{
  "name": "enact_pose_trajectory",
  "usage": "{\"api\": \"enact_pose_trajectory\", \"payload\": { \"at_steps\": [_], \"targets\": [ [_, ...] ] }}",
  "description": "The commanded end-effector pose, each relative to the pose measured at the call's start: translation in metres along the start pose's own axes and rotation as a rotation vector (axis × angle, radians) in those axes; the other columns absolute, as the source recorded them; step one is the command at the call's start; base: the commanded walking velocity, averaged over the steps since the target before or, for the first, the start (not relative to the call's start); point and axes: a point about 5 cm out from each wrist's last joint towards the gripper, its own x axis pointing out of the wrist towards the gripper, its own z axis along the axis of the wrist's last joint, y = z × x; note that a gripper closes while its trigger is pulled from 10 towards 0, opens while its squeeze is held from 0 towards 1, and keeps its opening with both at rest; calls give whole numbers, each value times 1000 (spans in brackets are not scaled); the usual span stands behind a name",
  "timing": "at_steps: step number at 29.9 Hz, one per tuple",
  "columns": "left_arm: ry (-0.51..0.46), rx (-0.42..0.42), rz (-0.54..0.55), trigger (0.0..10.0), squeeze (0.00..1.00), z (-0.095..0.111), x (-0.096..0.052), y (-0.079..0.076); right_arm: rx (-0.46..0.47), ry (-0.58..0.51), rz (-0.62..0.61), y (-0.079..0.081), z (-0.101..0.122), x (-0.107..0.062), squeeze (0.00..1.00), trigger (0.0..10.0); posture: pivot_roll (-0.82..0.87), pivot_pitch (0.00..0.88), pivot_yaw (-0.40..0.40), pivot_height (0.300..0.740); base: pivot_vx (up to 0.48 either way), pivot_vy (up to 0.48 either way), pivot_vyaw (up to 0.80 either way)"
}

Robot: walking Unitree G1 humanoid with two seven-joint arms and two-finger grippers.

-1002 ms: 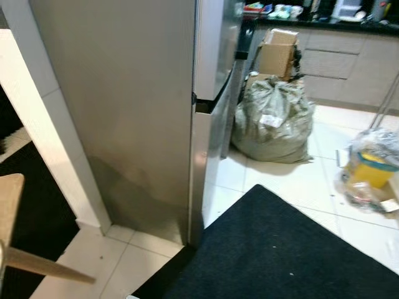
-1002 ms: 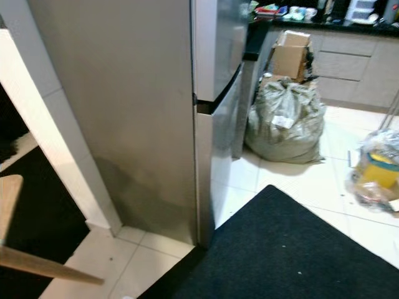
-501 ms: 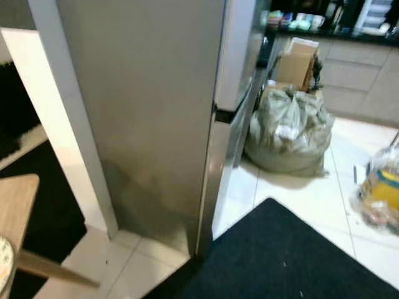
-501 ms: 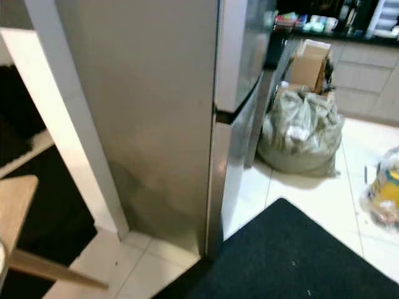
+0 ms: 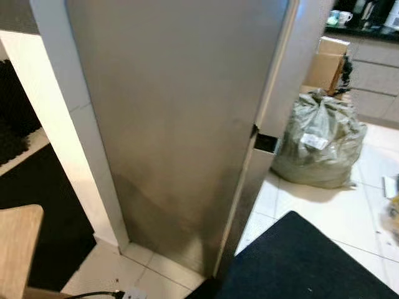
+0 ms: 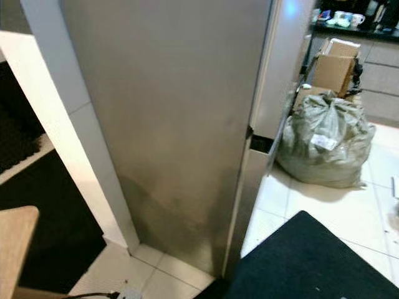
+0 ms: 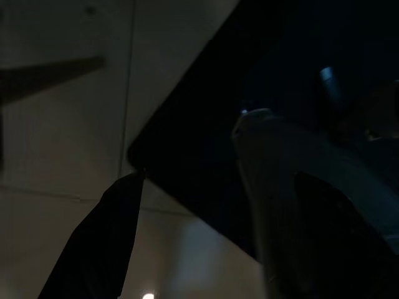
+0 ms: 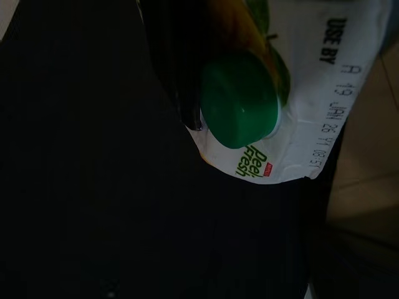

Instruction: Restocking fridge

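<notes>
The stainless-steel fridge stands close in front, mostly its broad side panel. Its two doors are shut, with the seam between them at mid height. In the right wrist view a white juice carton with a green cap sits in my right gripper, one black finger pressed along it above the dark mat. The left wrist view is dark: my left gripper hangs over floor tiles and the mat's edge, fingers apart with nothing between them.
A black mat lies before the fridge doors. A stuffed grey bag and a cardboard box sit beyond, by the kitchen cabinets. A white wall post flanks the fridge. A wooden table corner and a cable are near left.
The camera has swung right-to-left across the scene and come closer, so the fridge side fills more of the picture and the bag sits further right. Nothing itself has moved.
</notes>
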Motion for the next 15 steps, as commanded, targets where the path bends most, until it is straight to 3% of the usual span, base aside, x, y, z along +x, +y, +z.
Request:
{"api": "enact_pose_trajectory", "payload": {
  "at_steps": [1,15],
  "targets": [
    [41,-14,-22,10000,0,-11,0,-7,-15,-11,-17,-6,4,-1,0,10000,-60,0,-8,740,0,-469,0],
    [43,-4,-28,10000,0,-12,-1,-6,-27,-9,-15,-6,5,-1,0,10000,-60,0,-6,740,0,-466,0]
  ]
}}
